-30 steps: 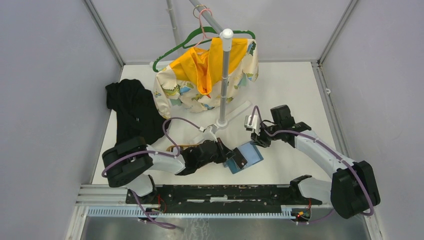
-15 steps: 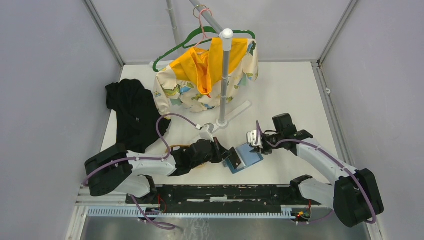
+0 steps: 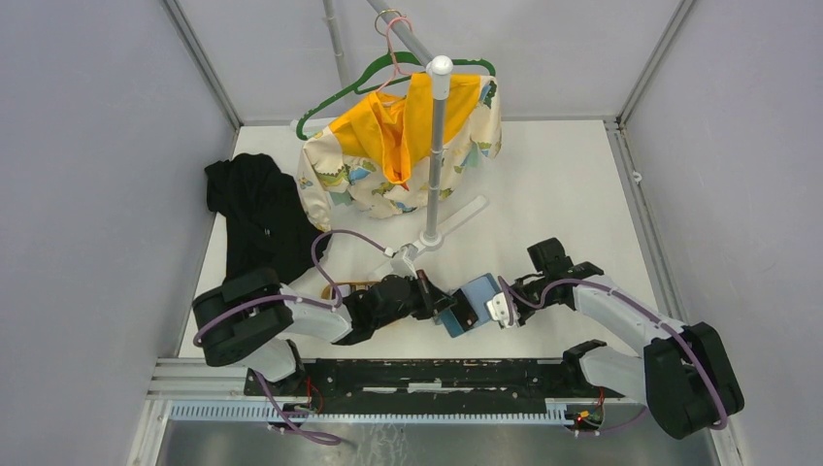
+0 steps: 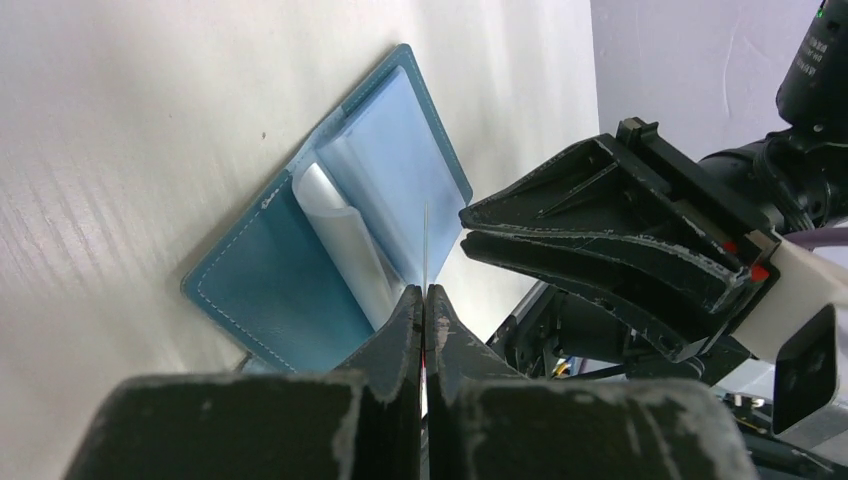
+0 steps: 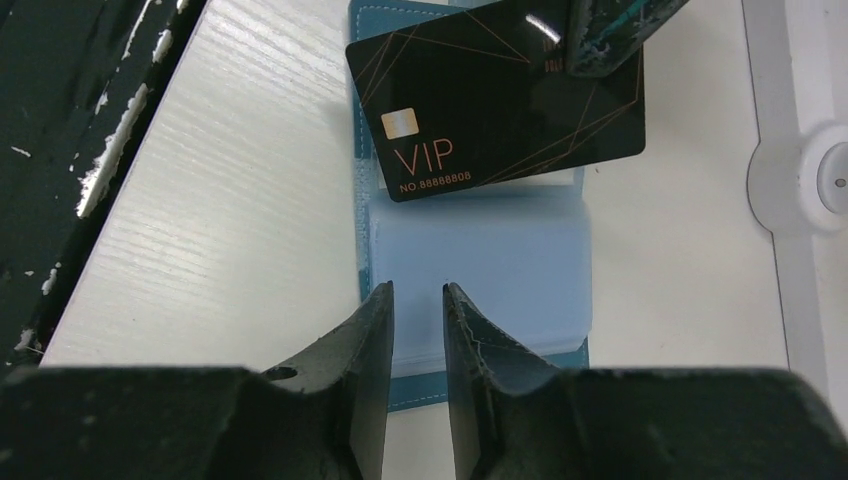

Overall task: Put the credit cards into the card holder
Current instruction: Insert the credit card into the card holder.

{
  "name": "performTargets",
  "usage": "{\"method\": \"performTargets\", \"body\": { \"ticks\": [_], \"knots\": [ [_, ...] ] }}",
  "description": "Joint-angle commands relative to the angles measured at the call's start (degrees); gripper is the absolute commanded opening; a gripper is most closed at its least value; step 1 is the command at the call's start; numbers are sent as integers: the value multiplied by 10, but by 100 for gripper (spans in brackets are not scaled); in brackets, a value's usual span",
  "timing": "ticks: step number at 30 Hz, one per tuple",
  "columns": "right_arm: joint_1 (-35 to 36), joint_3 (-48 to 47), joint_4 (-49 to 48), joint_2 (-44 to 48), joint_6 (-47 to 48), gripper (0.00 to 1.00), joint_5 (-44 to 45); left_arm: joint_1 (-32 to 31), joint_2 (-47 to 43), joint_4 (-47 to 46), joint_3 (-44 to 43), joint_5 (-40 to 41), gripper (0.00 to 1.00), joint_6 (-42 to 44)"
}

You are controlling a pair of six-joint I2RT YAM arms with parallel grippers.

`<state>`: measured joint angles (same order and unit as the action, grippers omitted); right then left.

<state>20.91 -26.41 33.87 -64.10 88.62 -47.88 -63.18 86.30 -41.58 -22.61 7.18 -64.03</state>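
Black plastic credit card (image 5: pixel 495 100) presented over open teal-blue square card holder (image 5: pixel 480 270).
Pinched edge-on by left gripper (image 4: pixel 424 292) for pocket entry; right gripper (image 5: pixel 417 290), narrowly parted, empty, judged steadying holder's lower edge.

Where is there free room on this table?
Bare: the table right of the hanging shirt, up to the wall. Crowded: front middle, where the left gripper and right gripper meet at the card holder; a black cloth covers the left.
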Motion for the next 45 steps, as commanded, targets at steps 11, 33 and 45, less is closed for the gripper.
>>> {"method": "performTargets", "body": {
  "ticks": [11, 33, 45],
  "knots": [
    [2, -8, 7, -16, 50, 28, 22, 19, 50, -126, 25, 25, 2, -84],
    [2, -3, -7, -26, 32, 28, 41, 13, 79, -157, 42, 18, 2, -118],
    [2, -1, -10, -28, 29, 28, 42, 13, 103, -149, 37, 25, 2, -148]
  ]
}}
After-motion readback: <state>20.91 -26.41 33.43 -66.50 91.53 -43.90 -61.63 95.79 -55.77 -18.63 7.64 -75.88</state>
